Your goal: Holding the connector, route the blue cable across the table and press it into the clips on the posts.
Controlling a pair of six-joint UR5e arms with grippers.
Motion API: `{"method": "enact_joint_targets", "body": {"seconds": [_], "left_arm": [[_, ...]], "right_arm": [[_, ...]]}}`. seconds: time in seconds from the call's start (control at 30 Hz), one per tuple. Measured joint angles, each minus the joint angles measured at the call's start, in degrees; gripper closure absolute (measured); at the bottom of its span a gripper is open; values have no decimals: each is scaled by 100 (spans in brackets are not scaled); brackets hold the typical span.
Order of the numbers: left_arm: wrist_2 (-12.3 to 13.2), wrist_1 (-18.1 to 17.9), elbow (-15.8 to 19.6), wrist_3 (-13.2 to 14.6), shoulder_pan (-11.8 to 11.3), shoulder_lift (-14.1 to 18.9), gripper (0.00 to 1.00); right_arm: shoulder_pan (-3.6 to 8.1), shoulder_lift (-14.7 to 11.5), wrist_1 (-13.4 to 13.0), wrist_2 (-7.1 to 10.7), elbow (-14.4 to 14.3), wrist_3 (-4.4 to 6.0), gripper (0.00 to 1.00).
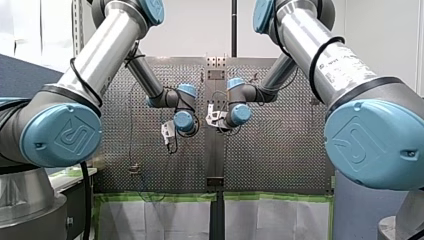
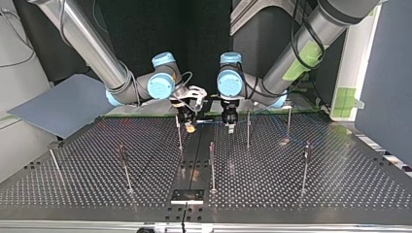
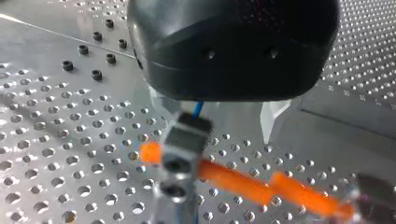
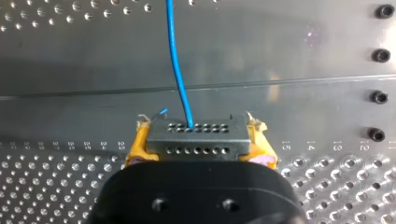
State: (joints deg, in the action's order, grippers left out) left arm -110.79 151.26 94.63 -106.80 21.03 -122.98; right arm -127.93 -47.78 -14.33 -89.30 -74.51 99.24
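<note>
In the right wrist view my right gripper (image 4: 198,144) is shut on a grey connector (image 4: 196,135), held between its yellow pads (image 4: 135,149). The blue cable (image 4: 176,70) leaves the connector's hole face and runs ahead over the metal plate. In the top view my right gripper (image 2: 189,127) hangs just above the table's far middle. My left gripper (image 2: 230,127) hangs close beside it, and the blue cable (image 2: 214,121) stretches between them. The left wrist view shows a short piece of blue cable (image 3: 198,108) under the black gripper body, plus a blurred orange shape (image 3: 243,182).
Several thin posts stand on the perforated table (image 2: 340,184): one (image 2: 179,133) by my right gripper, one (image 2: 248,128) by my left, others (image 2: 212,165) nearer the top view's front. A metal strip (image 2: 192,165) runs down the middle. Screw heads (image 4: 379,97) line the plate.
</note>
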Motion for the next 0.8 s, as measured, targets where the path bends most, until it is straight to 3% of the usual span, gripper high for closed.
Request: {"method": "enact_joint_targets", "body": {"seconds": [0.03, 0.07, 0.1, 0.13, 0.5, 0.8], "left_arm": [[-13, -4, 0, 3, 3, 0, 65], [-25, -9, 0, 6, 4, 0, 78], [-32, -12, 0, 7, 5, 0, 78], [-35, -13, 0, 8, 7, 0, 98], [-36, 108, 1, -20, 24, 17, 98], [-41, 487, 113, -23, 102, 308, 98]], "right_arm": [[0, 0, 0, 2, 0, 0, 100], [0, 0, 0, 2, 0, 0, 100], [0, 0, 0, 3, 0, 0, 100], [0, 0, 0, 2, 0, 0, 100], [-15, -6, 19, 7, 2, -11, 100], [-2, -70, 282, 9, 50, -74, 100]]}}
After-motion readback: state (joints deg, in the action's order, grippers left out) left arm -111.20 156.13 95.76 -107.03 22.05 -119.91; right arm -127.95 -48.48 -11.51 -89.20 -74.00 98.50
